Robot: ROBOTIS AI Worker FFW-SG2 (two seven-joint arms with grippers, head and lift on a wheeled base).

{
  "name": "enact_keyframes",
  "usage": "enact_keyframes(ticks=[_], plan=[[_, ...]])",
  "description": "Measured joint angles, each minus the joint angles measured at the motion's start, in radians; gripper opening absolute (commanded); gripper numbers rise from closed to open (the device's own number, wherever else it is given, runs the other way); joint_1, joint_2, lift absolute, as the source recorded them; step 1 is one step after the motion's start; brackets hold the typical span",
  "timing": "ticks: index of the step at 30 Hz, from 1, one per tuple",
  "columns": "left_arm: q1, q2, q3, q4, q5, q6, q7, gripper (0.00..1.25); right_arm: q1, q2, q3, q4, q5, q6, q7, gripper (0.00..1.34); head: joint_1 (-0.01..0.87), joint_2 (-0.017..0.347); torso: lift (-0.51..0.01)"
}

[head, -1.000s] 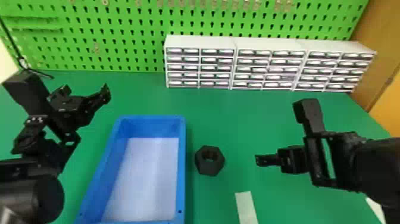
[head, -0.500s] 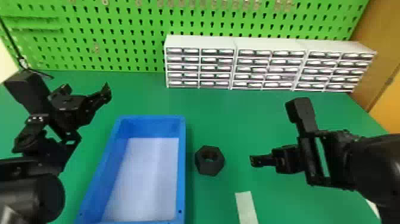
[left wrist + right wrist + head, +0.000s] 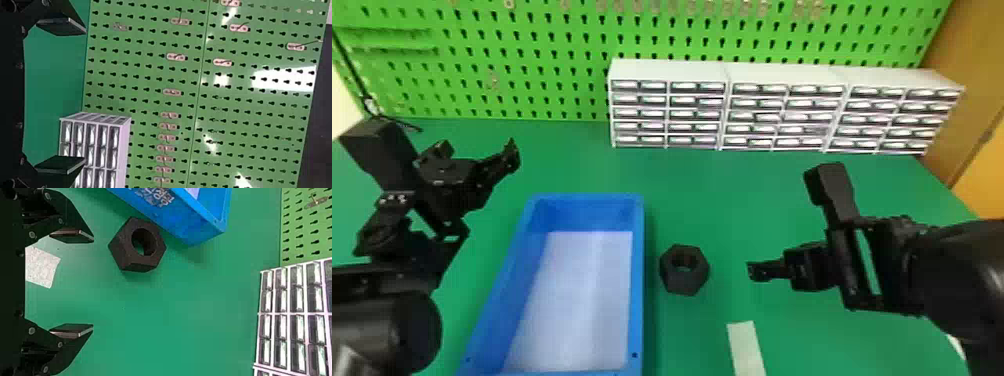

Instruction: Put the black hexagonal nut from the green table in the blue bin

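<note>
The black hexagonal nut (image 3: 684,270) lies flat on the green table (image 3: 732,200), just right of the blue bin (image 3: 638,280). Right of the nut, with a gap between, is my right gripper (image 3: 757,271). In the right wrist view that gripper (image 3: 93,284) is open with nothing between its fingers, and the nut (image 3: 129,258) lies beyond the fingertips, near the bin's outer wall (image 3: 184,219). My left gripper (image 3: 513,155) is parked up at the left, beyond the bin's far left corner; in the left wrist view the gripper (image 3: 85,96) stands open, holding nothing.
A white drawer cabinet (image 3: 667,70) stands along the back of the table before a green pegboard (image 3: 557,65). A pale strip (image 3: 746,345) lies on the table, nearer than the nut and to its right. A thin black cable (image 3: 349,65) hangs at the far left.
My right gripper has moved a little left, closer to the nut. The left arm, the nut and the bin look unchanged.
</note>
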Motion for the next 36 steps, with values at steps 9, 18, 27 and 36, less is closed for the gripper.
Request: enact_keyframes(ticks=[9,18,27,36], plan=[[-0.001,0.0,-0.002,0.002,0.0,0.0,0.0,1.12,-0.01,-0.01,0.019,0.009,-0.013,0.0,0.0,0.87,0.692,0.008,-0.097],[-0.002,0.0,-0.003,0.004,0.0,0.0,0.0,1.12,-0.018,-0.017,0.032,0.017,-0.025,0.0,0.0,0.87,0.692,0.008,-0.097],[-0.002,0.0,-0.003,0.005,0.0,0.0,0.0,1.12,-0.022,-0.022,0.039,0.021,-0.032,0.0,0.0,0.87,0.692,0.008,-0.097],[-0.002,0.0,-0.003,0.005,0.0,0.0,0.0,1.12,-0.024,-0.024,0.04,0.023,-0.035,0.0,0.0,0.87,0.692,0.008,-0.097]])
